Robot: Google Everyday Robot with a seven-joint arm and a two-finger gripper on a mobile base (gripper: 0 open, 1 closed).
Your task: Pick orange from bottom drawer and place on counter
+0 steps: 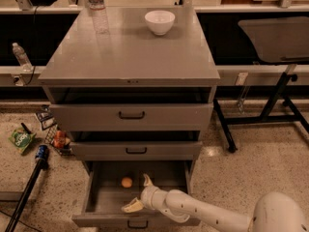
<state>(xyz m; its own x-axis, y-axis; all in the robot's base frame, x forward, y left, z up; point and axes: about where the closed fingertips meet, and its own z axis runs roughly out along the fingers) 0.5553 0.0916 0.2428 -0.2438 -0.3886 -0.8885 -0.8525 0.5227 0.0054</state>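
Observation:
The orange (126, 182) lies on the floor of the open bottom drawer (90, 197), near its back and left of centre. My gripper (139, 193) reaches into the drawer from the right, just right of and in front of the orange. It is open: one pale finger (146, 180) points up beside the orange and the other (131, 207) points toward the drawer front. It touches nothing. The grey counter (130, 52) is the cabinet top above.
A white bowl (160, 21) and a water bottle (99, 11) stand at the back of the counter. The two upper drawers (131, 116) are slightly open. Snack packets and cans (53, 134) lie on the floor to the left, and a black table frame (275, 100) stands to the right.

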